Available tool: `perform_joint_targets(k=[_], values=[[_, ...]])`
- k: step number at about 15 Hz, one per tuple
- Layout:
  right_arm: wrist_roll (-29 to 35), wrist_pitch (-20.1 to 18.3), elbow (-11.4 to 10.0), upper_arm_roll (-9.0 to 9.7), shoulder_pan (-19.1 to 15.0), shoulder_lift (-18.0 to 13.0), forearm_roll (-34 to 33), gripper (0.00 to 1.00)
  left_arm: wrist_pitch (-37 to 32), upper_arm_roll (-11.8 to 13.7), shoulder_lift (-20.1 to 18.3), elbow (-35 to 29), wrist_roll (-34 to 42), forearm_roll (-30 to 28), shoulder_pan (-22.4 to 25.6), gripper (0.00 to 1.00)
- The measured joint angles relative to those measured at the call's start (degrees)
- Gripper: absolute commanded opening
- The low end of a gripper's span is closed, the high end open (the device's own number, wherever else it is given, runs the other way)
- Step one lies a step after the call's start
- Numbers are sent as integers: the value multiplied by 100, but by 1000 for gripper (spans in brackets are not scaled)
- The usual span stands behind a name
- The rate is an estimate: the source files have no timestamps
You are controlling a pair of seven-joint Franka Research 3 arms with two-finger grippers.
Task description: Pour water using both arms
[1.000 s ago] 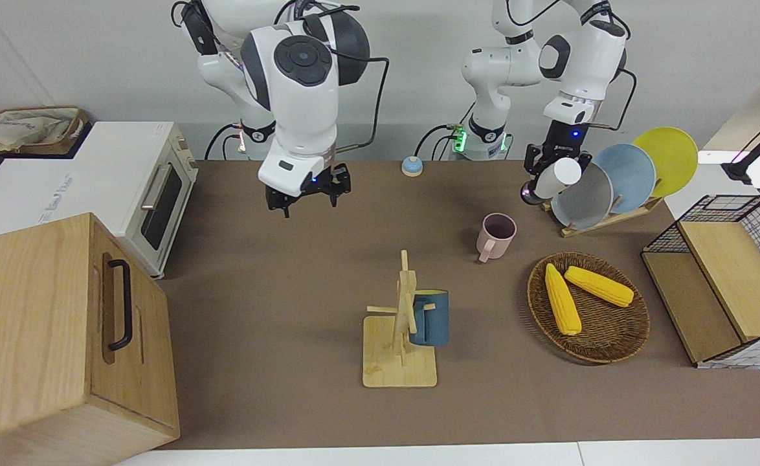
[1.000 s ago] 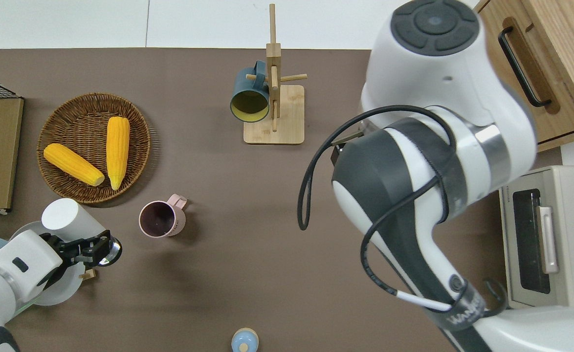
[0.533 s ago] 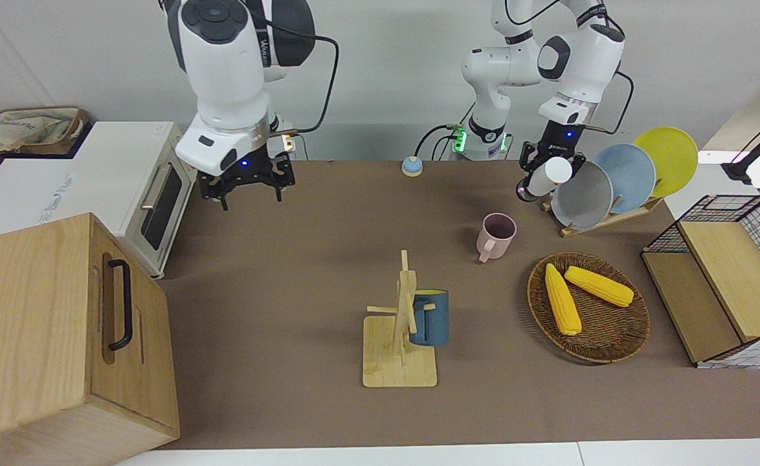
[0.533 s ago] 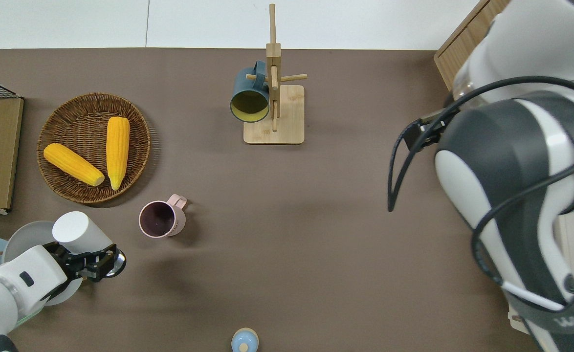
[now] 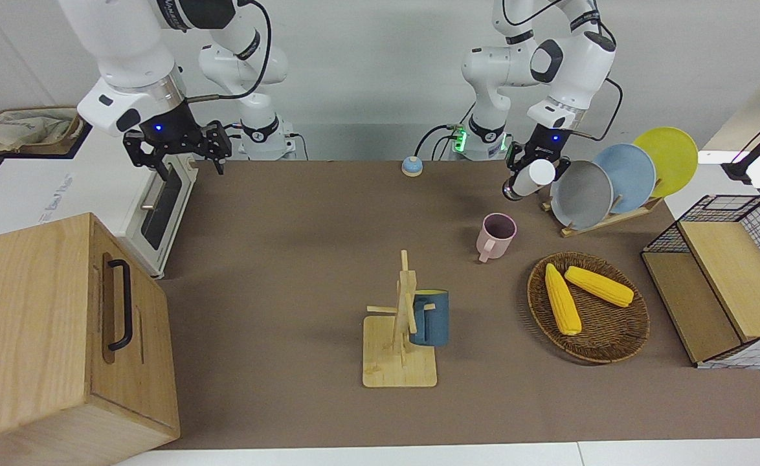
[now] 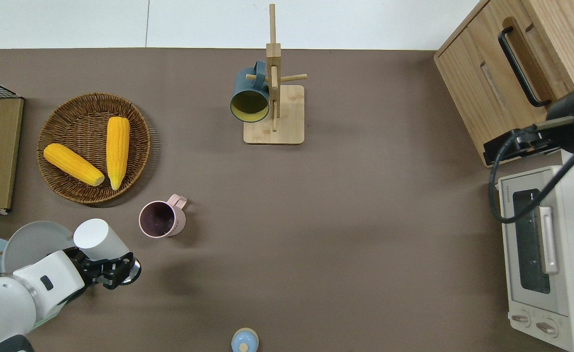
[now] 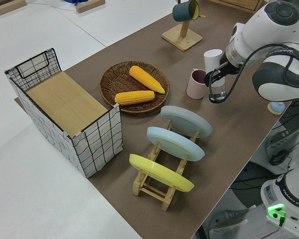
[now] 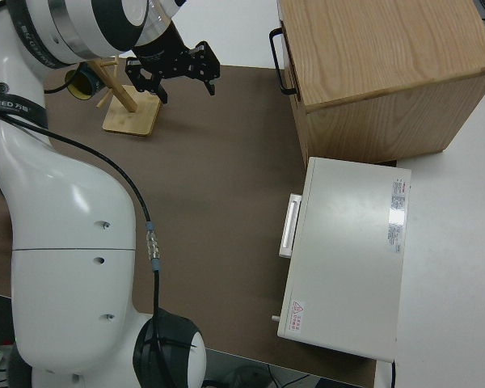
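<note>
Holding a white tumbler [image 6: 94,238] crosswise in closed fingers, the left gripper [image 6: 112,272] hangs over bare tabletop just beside the pink mug [image 6: 159,218], on the side nearer the robots. Tumbler: tilted, long axis slanting, white base up and pointing away from the robots toward the left arm's end of the table, shiny mouth down toward the robots.

Right gripper [image 5: 177,146]: up in the air at the right arm's end of the table, by the top edge of the toaster oven [image 5: 160,197], fingers spread wide, nothing between them.

Arms: two, white, black cables.

Mugs: two. Pink one upright on the table, open mouth up, handle pointing away from the robots. Blue one [image 5: 430,317] hung on a peg of the wooden mug tree [image 5: 400,333], mouth facing the robots.

Corn cobs: two, yellow [image 5: 562,298], lying in one round wicker basket [image 5: 613,349].

Plates: three, standing on edge in a wooden rack [image 7: 154,187]; grey, blue, yellow in order.

Other items: one small blue bell [image 5: 411,166] at the table edge nearest the robots; one wire crate with a wooden shelf [image 5: 723,278]; one wooden cabinet with a black handle [image 5: 63,336].

Surface: brown mat [image 5: 289,259] over a white table. Room: plain white wall at the robots' backs.
</note>
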Motion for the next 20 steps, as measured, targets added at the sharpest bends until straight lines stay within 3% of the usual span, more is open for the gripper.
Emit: perform_joint_targets(k=[4,7,11,20], values=[[0,158,-818,-26,-93,-518,18,987,-91,0,16,-40,22,-1,-102,0],[1,295,-1271,-34,-151,-776,17,985,-107,-8,71,-66,22,-3,-200,0],[1,299,-1431,-59,-228,-881,16,987,-126,-52,223,-68,22,-4,-274,0],[1,263,-1429,-11,-218,-928,15,987,-913,-127,766,582,22,-4,-274,0]])
